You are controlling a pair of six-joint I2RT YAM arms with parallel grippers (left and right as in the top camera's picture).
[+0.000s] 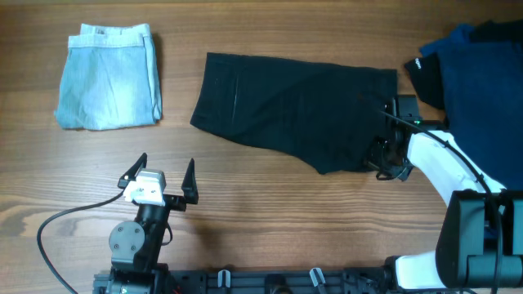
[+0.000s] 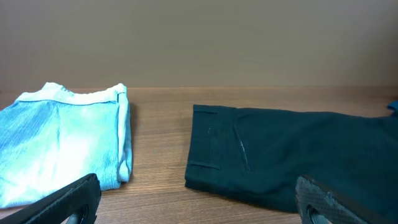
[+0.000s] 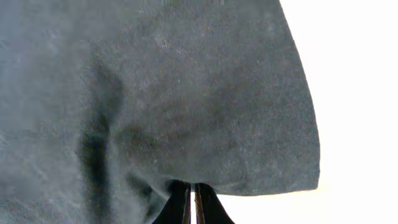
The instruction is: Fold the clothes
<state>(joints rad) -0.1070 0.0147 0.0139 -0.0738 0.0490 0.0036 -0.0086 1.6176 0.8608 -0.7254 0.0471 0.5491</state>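
My right gripper (image 3: 193,206) pinches the black shorts (image 1: 294,110) at three o'clock. My left gripper (image 1: 160,173) gapes wide. Next I should fold toward nine.

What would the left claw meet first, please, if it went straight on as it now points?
Probably nothing on the table; the open left claw points almost level, well above the clothes; depth is unclear.

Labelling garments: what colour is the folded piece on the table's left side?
The denim garment is pale blue, clearest in the overhead view.
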